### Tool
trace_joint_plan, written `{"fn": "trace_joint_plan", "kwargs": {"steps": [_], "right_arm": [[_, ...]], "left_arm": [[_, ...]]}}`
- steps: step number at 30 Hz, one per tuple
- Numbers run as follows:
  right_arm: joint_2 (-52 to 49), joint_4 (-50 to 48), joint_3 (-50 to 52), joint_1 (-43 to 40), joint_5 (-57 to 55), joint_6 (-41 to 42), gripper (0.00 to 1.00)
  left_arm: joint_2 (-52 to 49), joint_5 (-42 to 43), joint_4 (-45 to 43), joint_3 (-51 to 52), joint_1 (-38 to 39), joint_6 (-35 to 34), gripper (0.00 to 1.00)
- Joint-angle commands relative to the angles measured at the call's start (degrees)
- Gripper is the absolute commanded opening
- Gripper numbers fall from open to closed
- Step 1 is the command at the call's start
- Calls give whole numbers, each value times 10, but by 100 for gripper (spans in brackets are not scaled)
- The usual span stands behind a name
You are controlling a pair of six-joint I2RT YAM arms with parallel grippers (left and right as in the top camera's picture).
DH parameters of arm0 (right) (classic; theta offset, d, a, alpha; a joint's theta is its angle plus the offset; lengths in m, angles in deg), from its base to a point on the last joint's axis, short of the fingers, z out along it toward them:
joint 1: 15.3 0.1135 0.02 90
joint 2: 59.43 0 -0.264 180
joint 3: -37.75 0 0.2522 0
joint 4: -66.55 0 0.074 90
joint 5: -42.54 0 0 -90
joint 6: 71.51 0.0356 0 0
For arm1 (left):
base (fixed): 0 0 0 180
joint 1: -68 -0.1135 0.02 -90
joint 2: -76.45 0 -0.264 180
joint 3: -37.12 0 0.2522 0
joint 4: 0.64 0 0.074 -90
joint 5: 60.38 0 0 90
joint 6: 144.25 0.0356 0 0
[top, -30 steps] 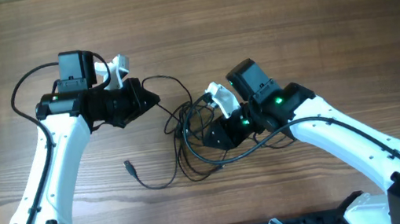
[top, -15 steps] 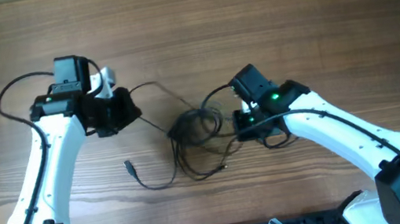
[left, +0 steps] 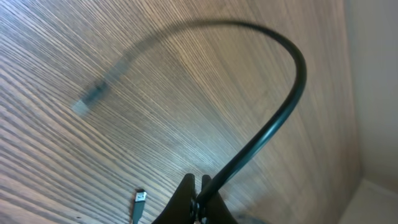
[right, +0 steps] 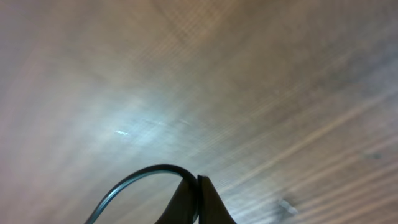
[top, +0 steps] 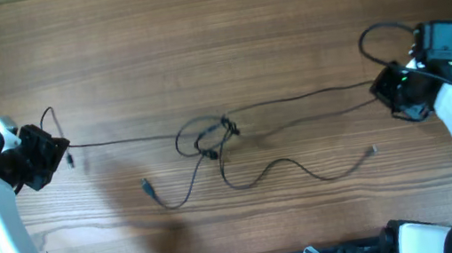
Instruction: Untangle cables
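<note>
Brown wood-grain table beneath thin black cables, tangled into small knot. Left gripper well left of knot, clamped on one strand; right gripper well right, clamped likewise.

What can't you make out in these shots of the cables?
Overhead: how the cables cross in the knot, too small.
Overhead: where left gripper and right gripper pinch, hidden under their own bodies.
Left wrist: the far plug, blurred.
Right wrist: table grain smeared; cable cut off by bottom edge.
</note>
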Motion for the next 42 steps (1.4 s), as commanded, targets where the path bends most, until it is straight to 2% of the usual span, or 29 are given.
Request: {"fn": "trace_joint_plan", "kwargs": {"steps": [1,4,9,12,14,15,16,18,19,20,22,23,24,25,26,29,32,34,35,38,40,42], "right_arm": [[48,-31,-16,-62,67,-16,4],[61,-70,-16,-121,99,9,4],[61,-192,-16,-217,297,38,4],[61,-170,-16,-204,309,-33,4],[59,-109,-16,-177,289,-79,4],[59,-88,-16,-154,339,-130,5],[59,-71,-16,-118,426,-216,8],[59,-27,-16,-36,472,-310,9],[59,-11,-16,10,435,-331,9],[59,-2,-16,67,352,-327,8],[59,-1,-16,127,256,-292,7],[59,0,-16,148,235,-284,5],[59,1,-16,169,233,-283,4],[59,3,-16,178,242,-284,4],[59,7,-16,188,279,-299,4],[59,9,-16,200,377,-346,4],[59,5,-16,200,414,-348,4],[59,-32,-16,200,503,-347,4],[60,-140,-16,200,608,-292,4],[60,-315,-16,200,619,-133,4],[60,-498,-16,200,617,19,4],[60,-636,-16,200,612,116,5]], "left_arm": [[10,21,-6,-8,-11,5,4],[10,17,-6,-8,-12,5,4],[10,18,-6,-8,-12,5,4],[10,43,-3,-8,-11,5,4],[10,80,-3,-8,-5,5,4],[10,103,-3,-8,3,5,4],[10,125,-4,-8,28,5,4],[10,127,-8,-8,76,6,4],[10,123,-10,-8,115,12,4],[10,111,-10,-8,146,21,4],[10,43,-10,-8,212,23,4],[10,11,-10,-8,240,23,12],[10,-12,-10,-8,269,23,31],[10,-18,-10,-8,292,23,56],[10,-18,-16,-8,314,23,66],[7,-18,-36,-8,360,23,74],[-3,-18,-59,-8,409,23,75],[-18,-18,-70,-8,439,23,74],[-45,-18,-78,-8,463,9,73],[-75,-18,-92,-8,485,-8,73],[-93,-17,-110,-8,504,-9,73],[-105,-17,-137,-8,522,-25,77]]}}
